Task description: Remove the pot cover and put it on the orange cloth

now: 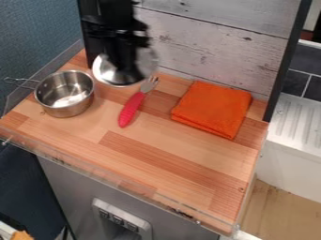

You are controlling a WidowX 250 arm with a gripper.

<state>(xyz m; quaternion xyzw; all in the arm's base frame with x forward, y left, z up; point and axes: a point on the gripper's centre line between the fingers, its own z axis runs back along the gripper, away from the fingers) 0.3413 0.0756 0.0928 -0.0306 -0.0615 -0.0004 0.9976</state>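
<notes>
- Broadly, the striped wooden counter point(163, 154) is the stage, backed by a whitewashed plank wall point(207, 42); its flat top bears the pot, fork and cloth.
- The black robot arm point(113, 16) hangs at the upper left, and its black two-finger gripper point(128, 72) appears closed on the cover, above the back of the counter.
- The folded bright orange cloth point(212, 108) lies flat at the right rear. It looks soft and thick, so it should cushion metal and give a little under the rim.
- The small stainless-steel saucepan point(64, 93) sits uncovered at the left, its wire handle point(22, 82) pointing outward.
- The round, silvery pot cover point(110, 75) is off the pot and up in the air, tilted, between pot and cloth. It will probably handle as light, stiff and slick, hard to break but apt to swivel. Its top centre is the place to hold, where a knob would normally be; the rim would be a thin, slippery grip. Levelling it before release should stop it sliding off the folds.
- The red-handled fork point(132, 108) lies between pan and cloth, best cleared from above.
</notes>
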